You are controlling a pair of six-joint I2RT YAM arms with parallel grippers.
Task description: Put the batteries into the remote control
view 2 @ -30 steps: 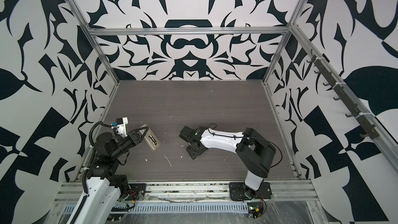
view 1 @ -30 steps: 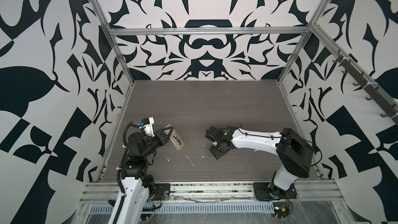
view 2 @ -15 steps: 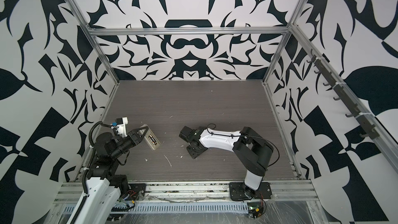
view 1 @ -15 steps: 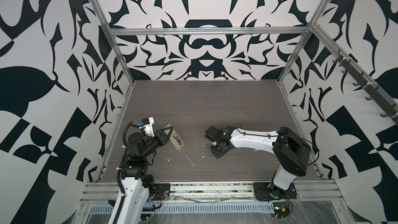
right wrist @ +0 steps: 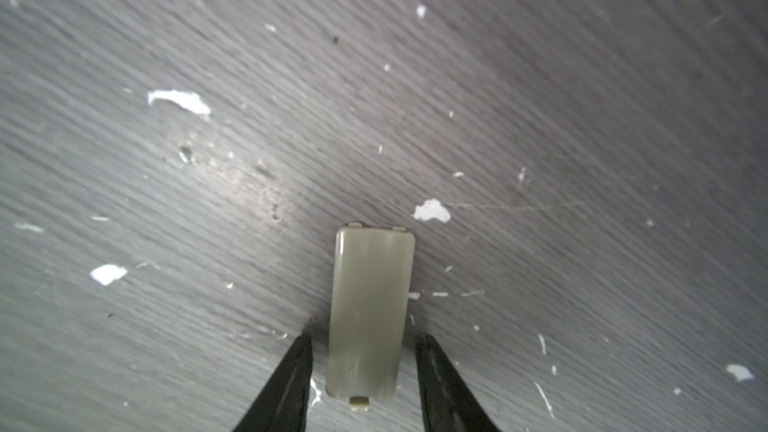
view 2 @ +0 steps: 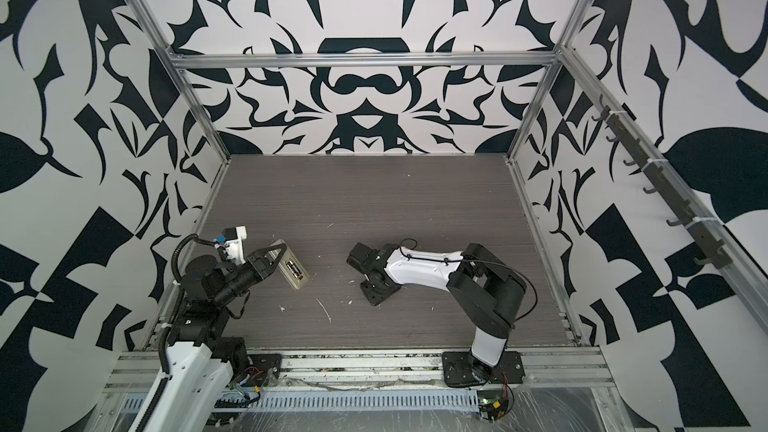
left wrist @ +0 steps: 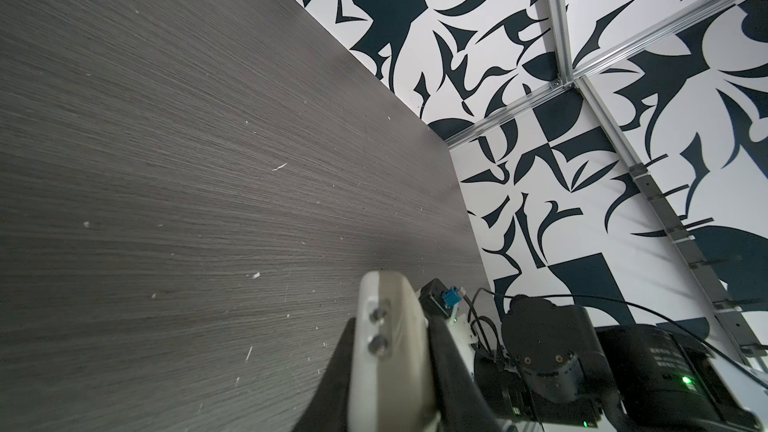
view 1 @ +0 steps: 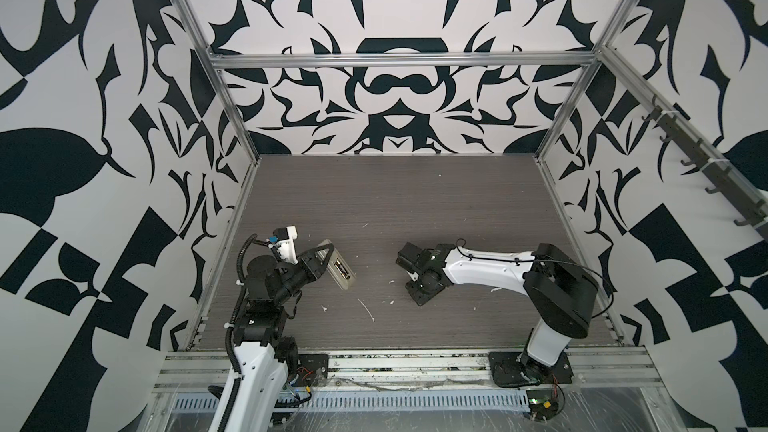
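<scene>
Remote (view 1: 340, 270): clamped at one end in left gripper (view 1: 323, 256), tilted, recess side up, near left edge of table (view 1: 415, 201). Batteries (view 1: 342, 269): two dark shapes in recess, detail too small to tell. Cover (right wrist: 370, 313): flat on table among white flecks. Right gripper (right wrist: 365, 338): jaws apart, straddling cover, gap each side, not touching.

Black-and-white patterned walls (view 1: 395, 2) around me, aluminium frame (view 1: 399, 61), grey woodgrain surface (view 1: 395, 201), white flecks (view 1: 368, 309), hook rack (view 1: 706, 162) on right wall
</scene>
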